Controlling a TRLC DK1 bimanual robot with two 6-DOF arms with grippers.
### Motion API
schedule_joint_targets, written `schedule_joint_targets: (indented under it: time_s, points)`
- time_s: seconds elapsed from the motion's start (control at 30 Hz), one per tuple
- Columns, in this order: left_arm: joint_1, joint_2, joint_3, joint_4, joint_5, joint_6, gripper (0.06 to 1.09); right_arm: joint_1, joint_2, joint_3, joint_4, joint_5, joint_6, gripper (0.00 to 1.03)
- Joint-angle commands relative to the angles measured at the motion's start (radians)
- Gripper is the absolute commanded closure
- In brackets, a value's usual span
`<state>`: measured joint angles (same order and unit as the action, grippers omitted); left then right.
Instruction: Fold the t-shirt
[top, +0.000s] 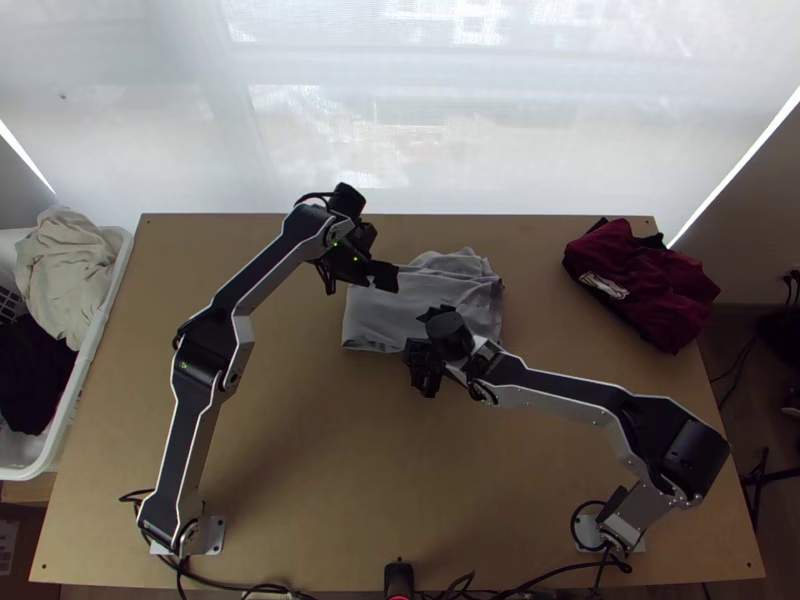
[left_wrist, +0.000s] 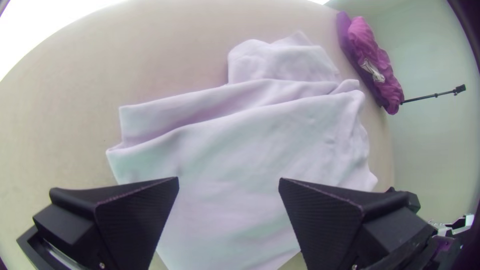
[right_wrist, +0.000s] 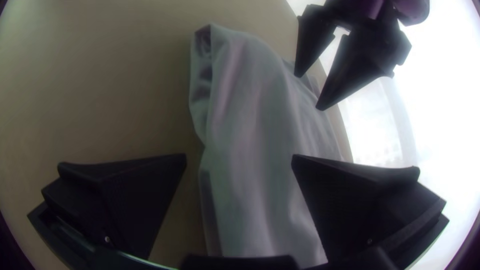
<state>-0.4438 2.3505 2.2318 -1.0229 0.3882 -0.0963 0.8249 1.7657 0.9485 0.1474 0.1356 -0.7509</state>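
Observation:
In the top view my left gripper (top: 385, 276) is over the far left part of the light grey t-shirt (top: 410, 312), and my right gripper (top: 424, 368) is at its near edge. The shirt (left_wrist: 240, 135) lies folded in layers, with a loose bunched part at its far side. In the left wrist view the left gripper (left_wrist: 229, 180) stands open above the cloth, nothing between its fingers. The right gripper (right_wrist: 239, 159) is open too, in the right wrist view, with the folded shirt (right_wrist: 255, 130) below and between its fingers.
A dark red garment (top: 640, 285) lies bunched at the table's far right. Left of the table stands a white basket (top: 95, 350) holding cream and dark cloth. The left gripper and the right gripper are close to each other over the shirt.

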Motion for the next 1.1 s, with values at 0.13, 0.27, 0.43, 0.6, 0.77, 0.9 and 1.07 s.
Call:
schedule_joint_targets:
  time_s: [0.13,0.27,0.43,0.6,0.77,0.9,1.07]
  points:
    - [-0.003,0.023,0.000,0.001,0.000,0.006,0.11,-0.043,0.161,0.067,0.132,0.104,-0.082,0.05]
    - [-0.003,0.026,0.000,0.000,0.000,0.006,0.11,-0.052,0.207,0.091,0.179,0.173,-0.113,0.05]
    - [-0.004,0.026,-0.004,-0.006,0.000,0.006,0.11,-0.079,0.276,0.148,0.198,0.199,-0.128,0.05]
    - [-0.009,0.030,-0.008,-0.009,0.000,0.003,0.11,-0.101,0.357,0.233,0.196,0.197,-0.125,0.05]
    - [-0.016,0.032,-0.012,-0.016,0.000,0.000,0.11,-0.113,0.399,0.277,0.149,0.196,-0.108,0.21]
    - [-0.018,0.029,-0.011,-0.023,0.000,0.003,0.11,-0.139,0.390,0.302,0.055,0.137,-0.062,0.76]
    - [-0.009,0.010,-0.012,-0.037,-0.002,0.006,0.11,-0.173,0.353,0.286,0.049,0.117,-0.013,1.00]
